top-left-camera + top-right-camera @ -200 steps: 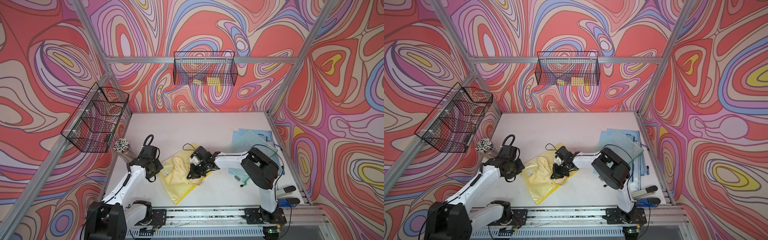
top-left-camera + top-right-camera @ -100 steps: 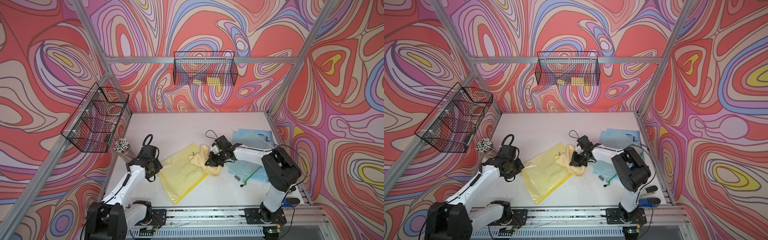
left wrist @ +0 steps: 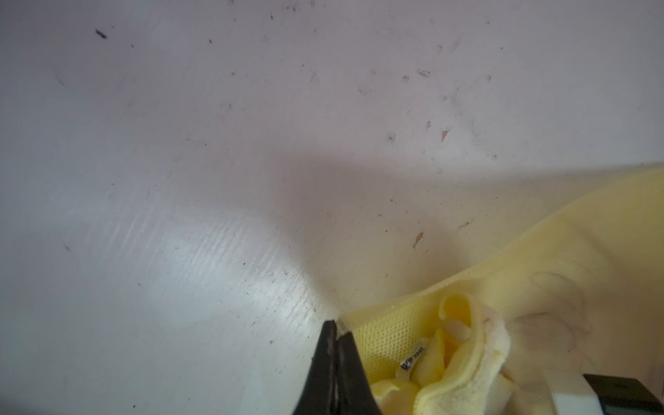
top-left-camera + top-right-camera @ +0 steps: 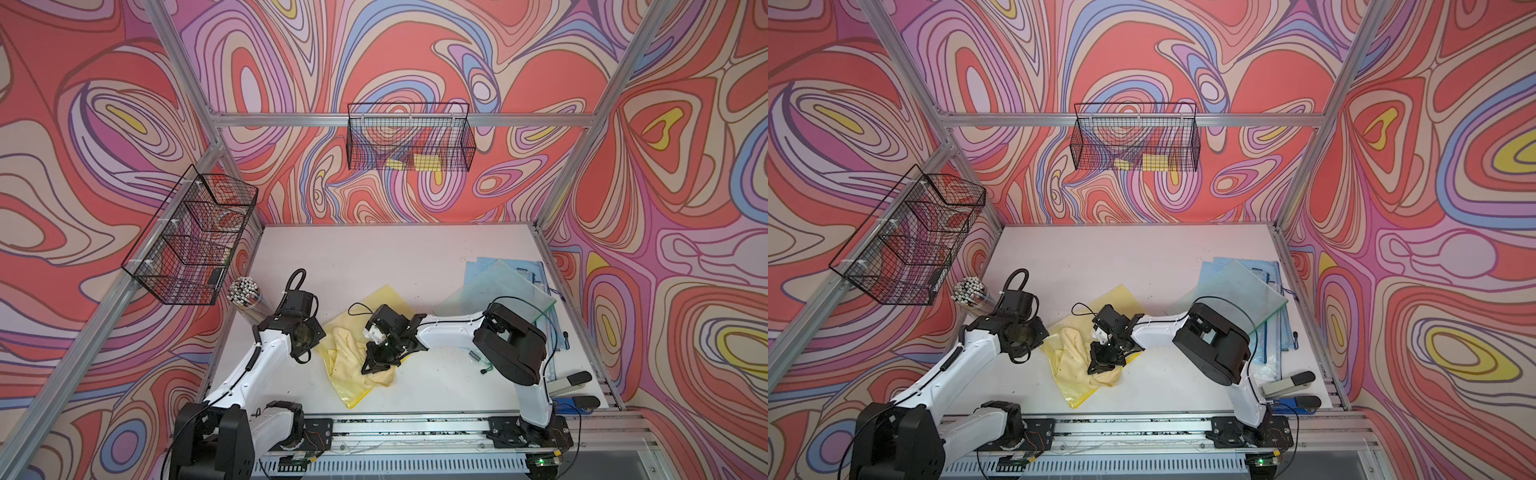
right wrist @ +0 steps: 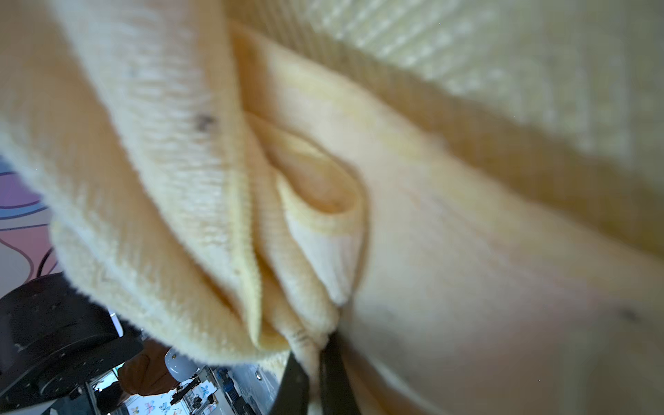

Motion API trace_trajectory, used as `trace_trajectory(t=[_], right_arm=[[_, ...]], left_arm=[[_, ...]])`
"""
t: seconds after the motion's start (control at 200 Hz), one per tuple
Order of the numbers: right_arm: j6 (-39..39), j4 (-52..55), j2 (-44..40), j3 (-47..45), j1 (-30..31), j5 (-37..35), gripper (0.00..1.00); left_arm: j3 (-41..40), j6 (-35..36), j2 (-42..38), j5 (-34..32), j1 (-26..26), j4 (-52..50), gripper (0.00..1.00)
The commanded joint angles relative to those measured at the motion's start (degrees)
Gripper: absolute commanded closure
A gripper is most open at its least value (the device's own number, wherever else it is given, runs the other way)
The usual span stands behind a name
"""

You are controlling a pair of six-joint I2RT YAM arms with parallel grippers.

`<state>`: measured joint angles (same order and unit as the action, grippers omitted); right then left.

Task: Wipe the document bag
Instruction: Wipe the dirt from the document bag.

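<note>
Against the left edge of the bench (image 4: 374,249), a cup of white-capped pens (image 4: 243,289) is seen. Just right of it, the left pincer (image 3: 336,330) is held a little above the bench with its tips pressed together, at the left corner of the yellow document bag (image 4: 374,299); whether that corner is nipped between them cannot be told. The bag is laid flat in the front half of the bench, left of its middle. Its long axis is set diagonally, from the front-left toward the back-right, and one corner is pointed at the back edge. A crumpled yellow cloth (image 4: 345,345) is spread over the bag's middle in both top views. The right pincer (image 5: 312,345) is clamped on a fold of this cloth and is held low over the bag. Along the right edge, a stack of blue bags (image 4: 528,270) is kept well apart from the yellow one.
</note>
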<state>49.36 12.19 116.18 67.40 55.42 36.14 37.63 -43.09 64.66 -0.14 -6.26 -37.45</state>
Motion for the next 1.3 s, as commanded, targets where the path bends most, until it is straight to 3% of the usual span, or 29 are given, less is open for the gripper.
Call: trace_trajectory(t=[0.0, 0.185, 0.32, 0.381, 0.451, 0.676, 0.821, 1.057, 1.292], right_arm=[[0.0, 1.6, -1.2, -5.3, -3.3, -4.0, 1.00], [-6.3, 7.0, -9.1, -15.5, -18.5, -7.7, 1.00], [-12.2, 13.0, -14.3, -15.8, -28.2, -9.5, 1.00], [-13.2, 14.3, -14.3, -13.4, -28.3, -10.3, 1.00], [-11.0, 10.3, -14.3, -12.0, -26.5, -4.1, 1.00], [-6.8, 7.6, -6.6, 1.4, -6.2, -4.2, 1.00], [-3.3, 3.2, 0.2, 5.8, -0.7, -1.6, 1.00], [-3.3, 2.9, 0.4, 0.2, -4.9, -2.1, 1.00], [-8.2, 6.3, -6.2, -11.1, -23.0, -2.6, 1.00]], left_arm=[[1.2, 0.2, 0.5, -0.7, 0.4, -1.0, 1.00], [1.2, 0.4, -0.2, -1.1, 0.5, -1.5, 1.00], [1.2, 0.6, -0.5, -1.1, 0.7, -1.8, 1.00], [1.0, 0.5, -0.6, -1.0, 0.7, -1.6, 1.00], [0.7, 0.1, -0.6, -0.5, 0.7, -1.1, 1.00], [0.9, 0.0, -0.1, 0.0, 0.8, -1.0, 1.00], [1.1, 0.1, 0.0, 0.0, 0.8, -1.0, 1.00], [1.2, 0.3, 0.0, -0.2, 0.8, -1.1, 1.00], [1.4, 0.5, -0.3, -0.7, 0.9, -1.4, 1.00]])
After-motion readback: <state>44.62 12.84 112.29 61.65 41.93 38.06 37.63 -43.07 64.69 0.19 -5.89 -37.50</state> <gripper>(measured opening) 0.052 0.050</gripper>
